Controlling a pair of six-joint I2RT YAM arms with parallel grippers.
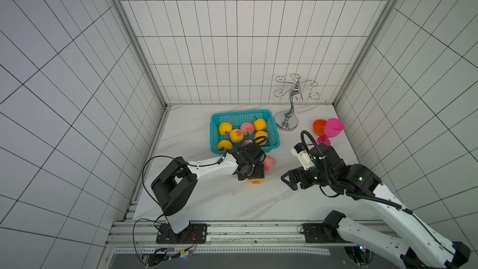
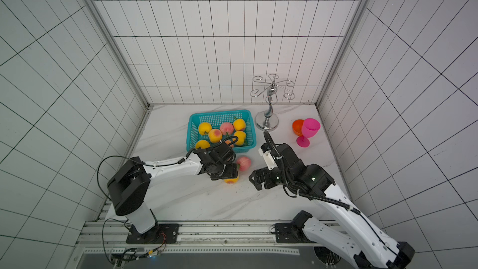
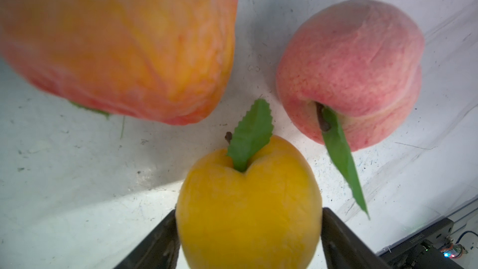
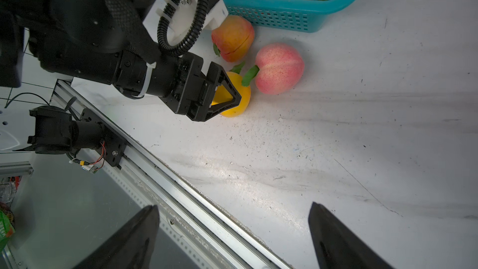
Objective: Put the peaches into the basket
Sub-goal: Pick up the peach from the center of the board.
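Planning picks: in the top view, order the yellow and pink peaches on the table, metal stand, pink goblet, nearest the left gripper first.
1. Yellow peach, between the left gripper's jaws.
2. Pink peach, just beside it.
3. Metal stand, at the back.
4. Pink goblet, far right.

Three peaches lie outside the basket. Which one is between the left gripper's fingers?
The plain yellow peach with the upright leaf: the left gripper has its fingers against both sides. The pink peach and the orange-red peach lie free beside it.
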